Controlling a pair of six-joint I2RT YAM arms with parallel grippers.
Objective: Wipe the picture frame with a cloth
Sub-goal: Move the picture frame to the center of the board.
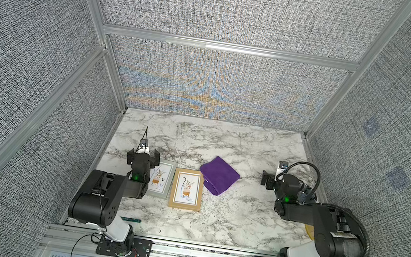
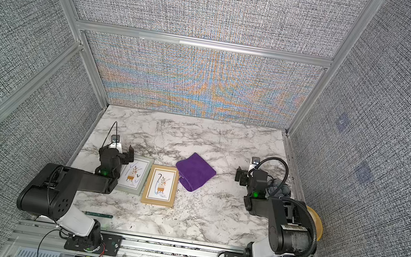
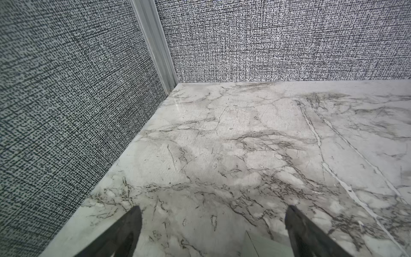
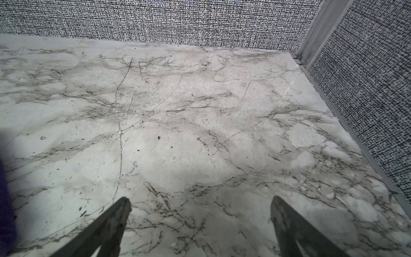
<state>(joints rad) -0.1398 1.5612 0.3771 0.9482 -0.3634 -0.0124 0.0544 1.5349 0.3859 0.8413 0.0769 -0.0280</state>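
The folded purple terry cloth (image 1: 219, 175) lies mid-way across the marble table (image 1: 224, 143), just beside the far right corner of the wood-framed picture frame (image 1: 187, 189). A grey-green picture frame (image 1: 163, 181) lies flat beside that one, on its left. The left gripper (image 3: 213, 213) hangs over the grey-green frame's far end, jaws spread wide and holding nothing. The right gripper (image 4: 200, 204), well apart from the cloth to the right, is equally wide and empty
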